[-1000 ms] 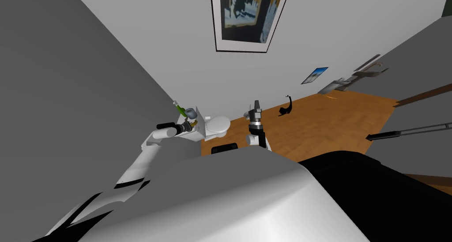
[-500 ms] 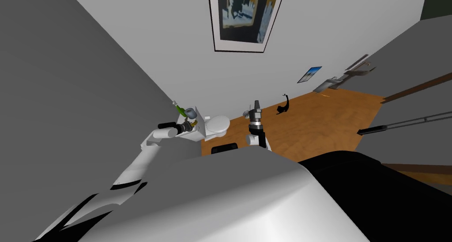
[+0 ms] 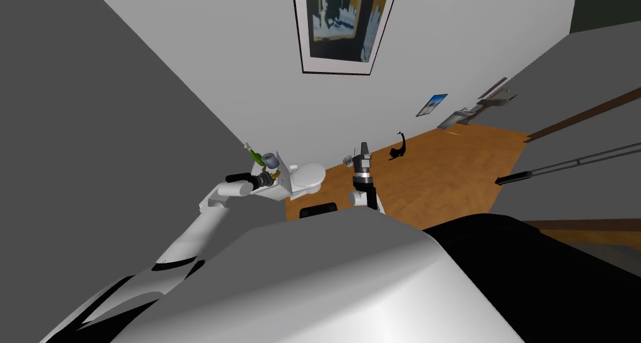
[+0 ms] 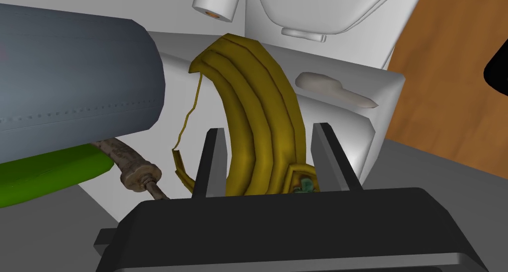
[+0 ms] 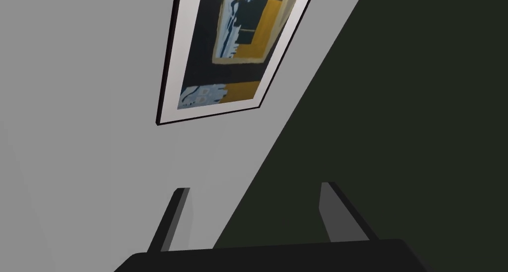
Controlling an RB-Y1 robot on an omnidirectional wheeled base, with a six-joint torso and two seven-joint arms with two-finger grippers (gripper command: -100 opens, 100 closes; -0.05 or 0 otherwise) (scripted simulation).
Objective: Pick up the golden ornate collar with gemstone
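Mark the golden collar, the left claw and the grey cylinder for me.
golden collar (image 4: 250, 100): left wrist view, middle of its ribbed band.
left claw (image 4: 268, 130): left wrist view, midway between its fingertips.
grey cylinder (image 4: 74, 75): left wrist view, its curved side.

The white toilet tank (image 4: 347, 65) carried a golden collar (image 4: 258, 110), with, in the head view, a grey cylinder (image 4: 74, 80) at the collar's 12 o'clock and a green bottle (image 4: 44, 174) at 11 o'clock.

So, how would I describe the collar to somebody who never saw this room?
Find the white toilet at the wall, then its tank. The golden collar sits there, clamped in the left gripper: a curved ribbed band with a green gem, unlike the grey cylinder, the green piece and the brown tool beside it.
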